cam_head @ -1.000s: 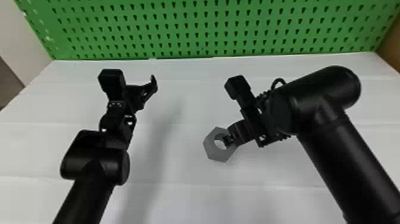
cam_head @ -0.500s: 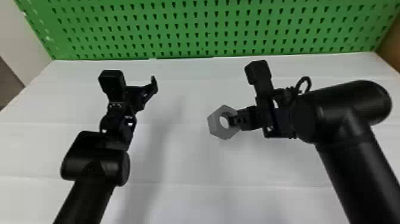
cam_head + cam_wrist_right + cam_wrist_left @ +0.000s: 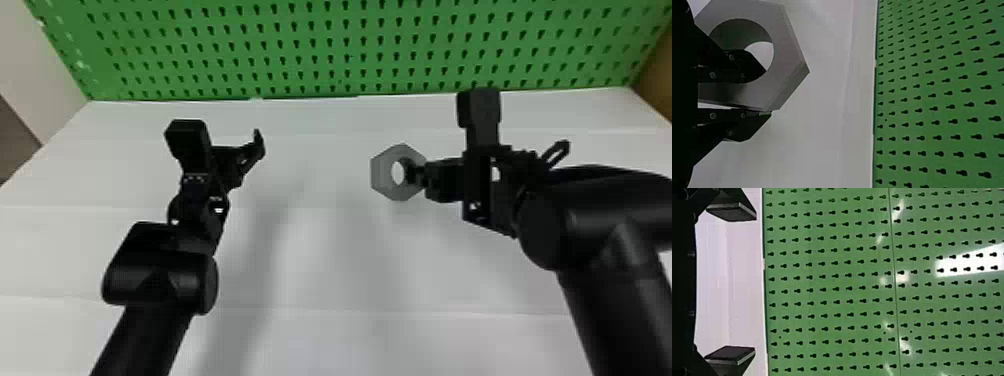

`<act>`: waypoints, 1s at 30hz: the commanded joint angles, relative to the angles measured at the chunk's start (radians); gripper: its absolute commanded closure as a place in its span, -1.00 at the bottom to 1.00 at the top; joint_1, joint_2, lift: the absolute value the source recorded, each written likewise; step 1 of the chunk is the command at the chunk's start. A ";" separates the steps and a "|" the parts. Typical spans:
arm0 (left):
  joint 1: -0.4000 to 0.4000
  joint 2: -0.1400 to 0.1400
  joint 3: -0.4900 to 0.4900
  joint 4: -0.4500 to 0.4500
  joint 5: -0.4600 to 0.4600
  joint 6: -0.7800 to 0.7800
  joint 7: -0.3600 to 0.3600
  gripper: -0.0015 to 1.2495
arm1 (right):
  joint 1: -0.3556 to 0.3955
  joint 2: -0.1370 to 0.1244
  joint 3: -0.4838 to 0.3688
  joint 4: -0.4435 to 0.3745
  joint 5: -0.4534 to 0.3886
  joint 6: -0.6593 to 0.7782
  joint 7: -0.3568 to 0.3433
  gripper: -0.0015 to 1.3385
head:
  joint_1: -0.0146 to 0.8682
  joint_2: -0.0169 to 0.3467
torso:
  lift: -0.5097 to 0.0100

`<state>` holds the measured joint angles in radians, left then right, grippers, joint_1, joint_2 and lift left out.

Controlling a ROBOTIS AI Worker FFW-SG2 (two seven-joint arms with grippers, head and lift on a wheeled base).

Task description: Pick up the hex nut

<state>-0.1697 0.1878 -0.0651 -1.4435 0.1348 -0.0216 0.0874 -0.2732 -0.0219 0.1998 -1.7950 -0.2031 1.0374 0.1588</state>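
In the head view my right gripper (image 3: 417,175) is shut on one side of the grey hex nut (image 3: 384,172), which hangs above the white surface. Seen from the right wrist, one finger passes into the hole of the hex nut (image 3: 785,51) and the other lies against its outer face, so the right gripper (image 3: 764,93) clamps the nut's wall. At the left, my left gripper (image 3: 250,145) is held over the surface; its wrist view shows the left gripper (image 3: 730,284) with fingers wide apart and nothing between them.
A white work surface (image 3: 320,280) lies under both arms. Along its back edge stands a green perforated board (image 3: 300,50). A brown panel (image 3: 655,75) rises at the far right, and a pale wall (image 3: 45,55) at the far left.
The right arm has carried the hex nut toward the back and slightly to the right, its gripper turning to point more directly left. The left arm has stayed still.
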 commanded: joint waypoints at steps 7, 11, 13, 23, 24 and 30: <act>0.003 -0.001 -0.002 0.000 0.005 -0.001 0.000 -0.86 | 0.091 0.019 -0.060 -0.012 0.047 -0.257 -0.027 0.67 | 0.81 -0.09 | 0.63; 0.003 -0.001 -0.004 0.000 0.005 -0.001 0.000 -0.86 | 0.127 0.023 -0.086 -0.007 0.062 -0.366 -0.044 0.67 | 0.81 -0.09 | 0.63; 0.003 -0.001 -0.005 0.000 0.006 -0.001 0.002 -0.86 | 0.141 0.023 -0.099 -0.003 0.067 -0.412 -0.045 0.67 | 0.81 -0.09 | 0.63; 0.003 -0.001 -0.007 0.000 0.011 -0.001 0.003 -0.86 | 0.218 0.023 -0.168 0.032 0.087 -0.662 -0.062 0.67 | 0.81 -0.09 | 0.63; 0.004 -0.001 -0.007 0.000 0.011 -0.001 0.003 -0.86 | 0.223 0.023 -0.174 0.034 0.088 -0.680 -0.062 0.67 | 0.81 -0.09 | 0.63; 0.006 -0.001 -0.010 0.000 0.012 -0.001 0.005 -0.86 | 0.253 0.023 -0.206 0.054 0.100 -0.784 -0.074 0.67 | 0.81 -0.09 | 0.63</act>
<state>-0.1657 0.1871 -0.0737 -1.4435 0.1461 -0.0230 0.0905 -0.0384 0.0000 0.0146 -1.7549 -0.1098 0.3166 0.0879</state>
